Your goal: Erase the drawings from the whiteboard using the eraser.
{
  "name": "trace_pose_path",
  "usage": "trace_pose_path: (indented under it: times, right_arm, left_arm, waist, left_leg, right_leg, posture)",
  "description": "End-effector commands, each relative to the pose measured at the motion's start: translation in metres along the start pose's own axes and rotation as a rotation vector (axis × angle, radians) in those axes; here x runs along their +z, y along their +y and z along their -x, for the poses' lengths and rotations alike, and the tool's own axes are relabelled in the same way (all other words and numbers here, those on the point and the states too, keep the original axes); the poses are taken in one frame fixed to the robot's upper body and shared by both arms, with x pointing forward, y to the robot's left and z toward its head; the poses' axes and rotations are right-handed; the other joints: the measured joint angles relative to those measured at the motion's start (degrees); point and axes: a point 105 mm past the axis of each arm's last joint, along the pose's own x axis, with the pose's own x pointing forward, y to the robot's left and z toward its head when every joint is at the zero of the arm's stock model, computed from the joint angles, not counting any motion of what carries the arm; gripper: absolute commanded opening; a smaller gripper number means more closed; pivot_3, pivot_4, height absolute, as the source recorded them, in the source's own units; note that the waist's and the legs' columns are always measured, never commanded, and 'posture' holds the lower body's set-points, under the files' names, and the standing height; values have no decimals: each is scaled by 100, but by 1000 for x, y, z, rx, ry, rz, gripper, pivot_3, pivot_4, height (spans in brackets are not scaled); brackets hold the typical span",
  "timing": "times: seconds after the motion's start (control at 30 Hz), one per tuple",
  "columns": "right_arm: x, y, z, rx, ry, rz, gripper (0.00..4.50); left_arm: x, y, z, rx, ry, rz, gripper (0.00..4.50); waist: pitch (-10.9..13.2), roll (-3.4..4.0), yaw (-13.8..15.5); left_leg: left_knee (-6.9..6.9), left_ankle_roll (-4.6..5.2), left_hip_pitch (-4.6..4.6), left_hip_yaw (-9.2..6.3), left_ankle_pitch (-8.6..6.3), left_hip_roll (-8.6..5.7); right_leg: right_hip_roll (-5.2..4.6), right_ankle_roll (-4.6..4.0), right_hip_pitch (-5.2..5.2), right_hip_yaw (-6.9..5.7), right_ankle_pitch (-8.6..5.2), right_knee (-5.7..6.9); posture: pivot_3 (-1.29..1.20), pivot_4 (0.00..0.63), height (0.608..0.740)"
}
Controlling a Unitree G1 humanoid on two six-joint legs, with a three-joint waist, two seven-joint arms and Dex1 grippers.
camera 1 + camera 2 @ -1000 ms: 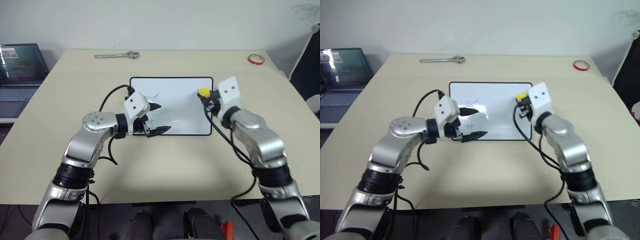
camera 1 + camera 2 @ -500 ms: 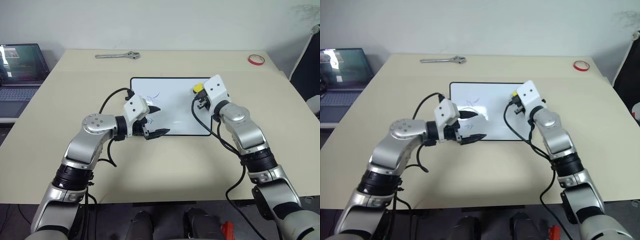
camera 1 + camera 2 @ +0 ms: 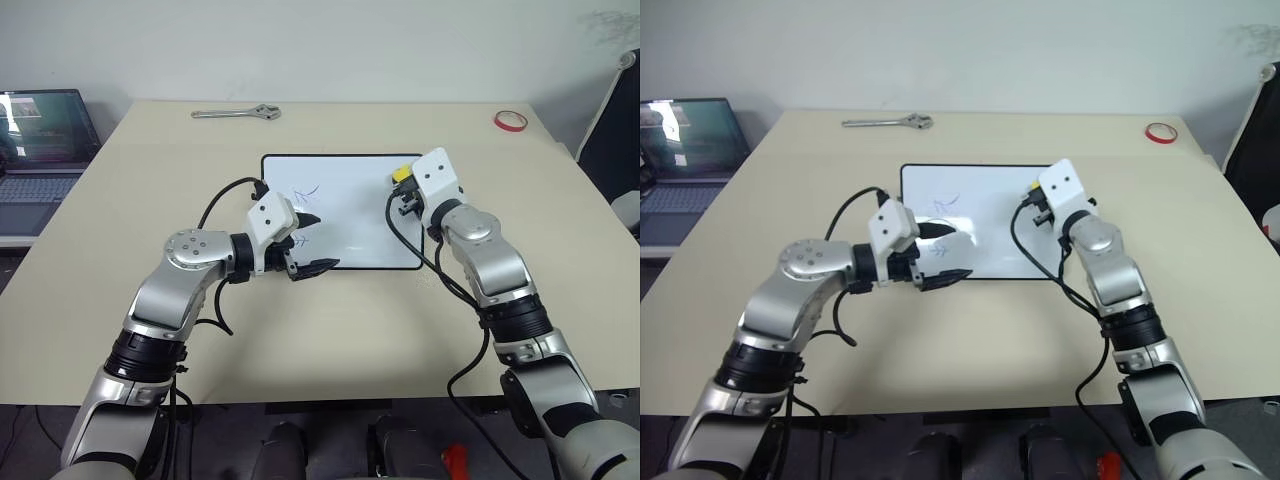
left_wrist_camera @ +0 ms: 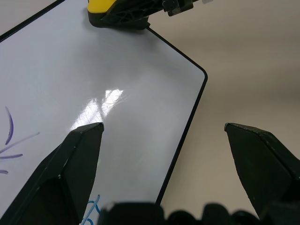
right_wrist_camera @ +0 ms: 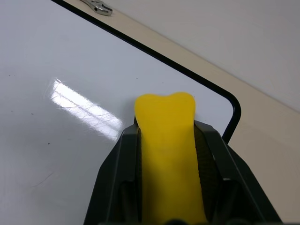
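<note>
The whiteboard [image 3: 350,225] lies flat in the middle of the table. Two small blue drawings [image 3: 308,190] [image 3: 299,240] mark its left part, and both blue drawings [image 4: 9,140] also appear in the left wrist view. My right gripper [image 3: 405,183] is shut on the yellow eraser [image 3: 402,174], held over the board's far right corner. The eraser [image 5: 166,154] sits squeezed between both black fingers. I cannot tell whether it touches the board. My left gripper [image 3: 308,242] hovers open over the board's near left part, beside the lower scribble, holding nothing.
A metal wrench [image 3: 236,112] lies at the far edge of the table, and a red tape ring [image 3: 511,120] sits at the far right corner. A laptop [image 3: 40,140] stands on a side table to the left. A dark chair [image 3: 612,135] is at the right.
My right gripper carried the eraser a little forward and inward from the board's right edge toward its far right corner, rolling its wrist. The left arm stayed put.
</note>
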Motion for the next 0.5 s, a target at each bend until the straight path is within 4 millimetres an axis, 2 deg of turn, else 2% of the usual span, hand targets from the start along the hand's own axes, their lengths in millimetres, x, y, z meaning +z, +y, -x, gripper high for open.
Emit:
trace_pose_path:
  times: [0.03,0.27,0.37,0.5]
  right_arm:
    - [-15,-9,6,0,66,14,1140]
    - [-25,-8,16,59,109,-1,1137]
    - [-18,-10,15,54,92,14,1126]
    - [0,-22,7,-34,20,17,1126]
  left_arm:
    - [12,3,2,17,-33,-47,4500]
    - [20,13,1,54,-71,-37,4500]
    - [20,15,1,61,-68,-36,4500]
    - [20,14,1,57,-67,-34,4500]
  waist:
    - [0,0,6]
    - [0,-1,15]
    - [0,-1,6]
    - [0,-1,1]
  left_leg:
    - [0,0,0,0,0,0]
    - [1,0,1,-2,0,-1]
    - [1,0,4,0,0,-3]
    - [0,0,4,3,0,-2]
  right_leg:
    - [0,0,0,0,0,0]
    - [0,0,2,-1,0,0]
    - [1,0,2,-1,0,2]
    - [1,0,1,0,0,3]
  posture:
    - [0,150,740]
    - [0,150,740]
    - [0,150,740]
    - [0,150,740]
